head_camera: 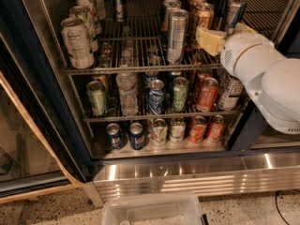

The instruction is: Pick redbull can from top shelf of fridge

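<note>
Now hand [224, 34] at top shelf [140, 70] right edge, beside redbull can [234, 13] (grip unclear); shelf middle bare.

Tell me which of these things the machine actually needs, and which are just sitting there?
Needed: slim blue-and-silver redbull can; dark wire top shelf; dark-framed fridge; cream-tipped gripper, at the shelf's right near the can.
Bystanders: wide silver tall can; gold-brown can; clear plastic bottle; green can; clear plastic bin on floor.

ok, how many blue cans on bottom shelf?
2: blue can leftmost in that row, second blue can beside it; more may hide behind. Gripper at the top shelf, right side.
</note>
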You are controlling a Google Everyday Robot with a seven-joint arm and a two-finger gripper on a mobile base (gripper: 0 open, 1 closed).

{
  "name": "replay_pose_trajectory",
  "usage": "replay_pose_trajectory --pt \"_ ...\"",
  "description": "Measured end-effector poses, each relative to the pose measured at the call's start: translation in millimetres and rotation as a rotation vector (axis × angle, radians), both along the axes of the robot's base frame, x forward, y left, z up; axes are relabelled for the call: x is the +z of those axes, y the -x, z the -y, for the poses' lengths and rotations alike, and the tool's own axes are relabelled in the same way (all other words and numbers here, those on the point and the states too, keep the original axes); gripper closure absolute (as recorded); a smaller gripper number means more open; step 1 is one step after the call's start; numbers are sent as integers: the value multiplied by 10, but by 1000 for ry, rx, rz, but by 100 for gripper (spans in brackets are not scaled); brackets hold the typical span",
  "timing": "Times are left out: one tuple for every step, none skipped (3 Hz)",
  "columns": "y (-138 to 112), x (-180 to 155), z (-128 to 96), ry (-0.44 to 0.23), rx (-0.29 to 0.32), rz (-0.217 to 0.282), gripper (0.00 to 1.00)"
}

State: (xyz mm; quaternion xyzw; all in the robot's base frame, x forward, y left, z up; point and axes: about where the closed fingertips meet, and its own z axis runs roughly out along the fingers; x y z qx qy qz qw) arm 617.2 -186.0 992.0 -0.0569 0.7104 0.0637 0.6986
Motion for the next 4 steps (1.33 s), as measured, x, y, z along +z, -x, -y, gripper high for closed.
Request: replay_pose_trajectory --pt "-124 37 16 -14 -15 14 45" --pt "-124 38 16 -14 -15 14 45" --pt "-137 30 70 -17 -36 14 45" --pt "-144 19 115 -15 -53 13 45"
